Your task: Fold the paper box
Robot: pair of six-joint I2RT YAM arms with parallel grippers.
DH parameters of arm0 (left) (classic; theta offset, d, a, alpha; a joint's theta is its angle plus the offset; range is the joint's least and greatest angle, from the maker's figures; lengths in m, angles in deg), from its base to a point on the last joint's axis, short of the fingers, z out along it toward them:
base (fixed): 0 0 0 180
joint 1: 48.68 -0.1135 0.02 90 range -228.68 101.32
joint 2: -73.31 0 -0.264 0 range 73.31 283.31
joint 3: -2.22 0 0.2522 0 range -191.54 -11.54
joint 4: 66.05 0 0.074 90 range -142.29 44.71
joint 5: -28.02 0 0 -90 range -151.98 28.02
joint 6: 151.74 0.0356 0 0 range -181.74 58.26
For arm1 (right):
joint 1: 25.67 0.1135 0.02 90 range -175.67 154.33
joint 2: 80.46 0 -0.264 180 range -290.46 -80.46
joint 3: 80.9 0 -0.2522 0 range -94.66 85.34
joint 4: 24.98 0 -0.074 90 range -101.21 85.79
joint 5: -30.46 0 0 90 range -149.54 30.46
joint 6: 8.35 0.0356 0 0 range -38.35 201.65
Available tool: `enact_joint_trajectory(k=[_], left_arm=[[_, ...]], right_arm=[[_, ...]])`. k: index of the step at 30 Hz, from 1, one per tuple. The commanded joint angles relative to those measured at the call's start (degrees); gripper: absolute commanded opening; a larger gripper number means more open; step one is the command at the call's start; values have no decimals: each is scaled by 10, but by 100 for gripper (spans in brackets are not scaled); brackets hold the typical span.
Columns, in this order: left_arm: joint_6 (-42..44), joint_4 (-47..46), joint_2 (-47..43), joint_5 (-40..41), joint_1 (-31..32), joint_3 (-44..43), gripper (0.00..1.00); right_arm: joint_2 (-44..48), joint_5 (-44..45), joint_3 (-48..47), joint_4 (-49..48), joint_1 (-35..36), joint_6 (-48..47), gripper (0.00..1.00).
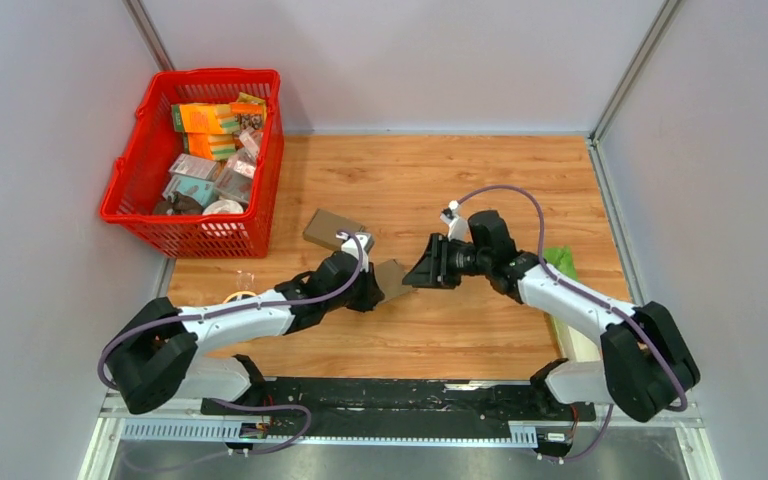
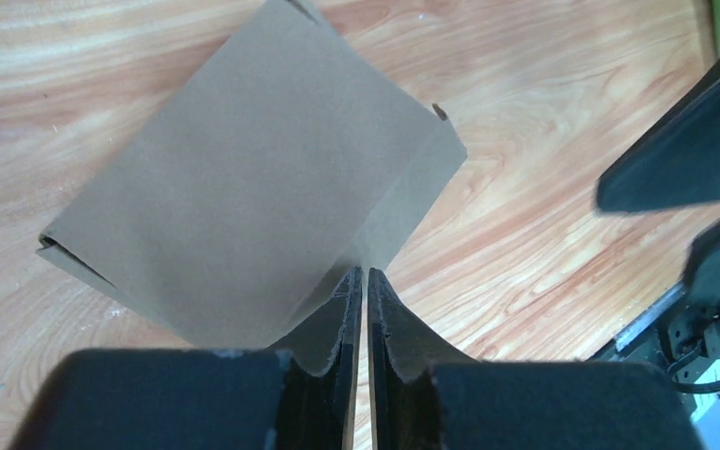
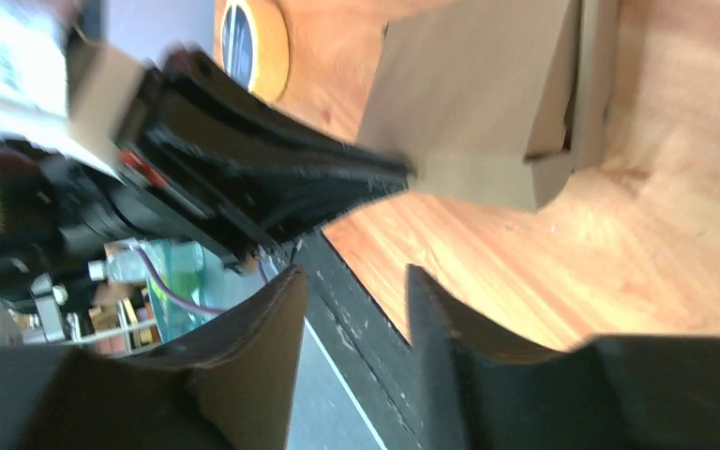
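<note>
The paper box [image 2: 253,178] is a brown cardboard box with raised sides, resting on the wooden table near its middle [image 1: 392,278]. My left gripper [image 2: 366,274] is shut at the box's near corner, its tips only touching the cardboard. The right wrist view shows that touch from the other side, with the box [image 3: 487,103] at the upper right. My right gripper [image 3: 356,281] is open with nothing between its fingers. It hovers just right of the box [image 1: 425,268], facing the left gripper [image 1: 370,287].
A second brown box [image 1: 335,228] lies just behind the arms' meeting point. A red basket [image 1: 200,160] full of packets stands at the back left. A yellow tape roll [image 1: 238,297] lies by the left arm, and a green item [image 1: 560,262] by the right arm.
</note>
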Motion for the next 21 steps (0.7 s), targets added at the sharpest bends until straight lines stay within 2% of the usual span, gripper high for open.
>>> enact_joint_trajectory(k=[1, 9, 14, 18, 21], left_arm=[[-14, -51, 27, -5, -3, 23, 13], [-25, -82, 58, -4, -3, 44, 13], [-18, -72, 46, -19, -3, 40, 14], [6, -39, -16, -68, -3, 7, 25], [21, 28, -52, -52, -9, -41, 34]], right_arm=[[-57, -10, -76, 42, -16, -53, 43], [-223, -39, -105, -93, -14, -18, 38], [-279, 10, -115, -66, -12, -63, 37], [-267, 10, -103, -67, -12, -69, 37], [-250, 25, -114, -25, -12, -90, 39]])
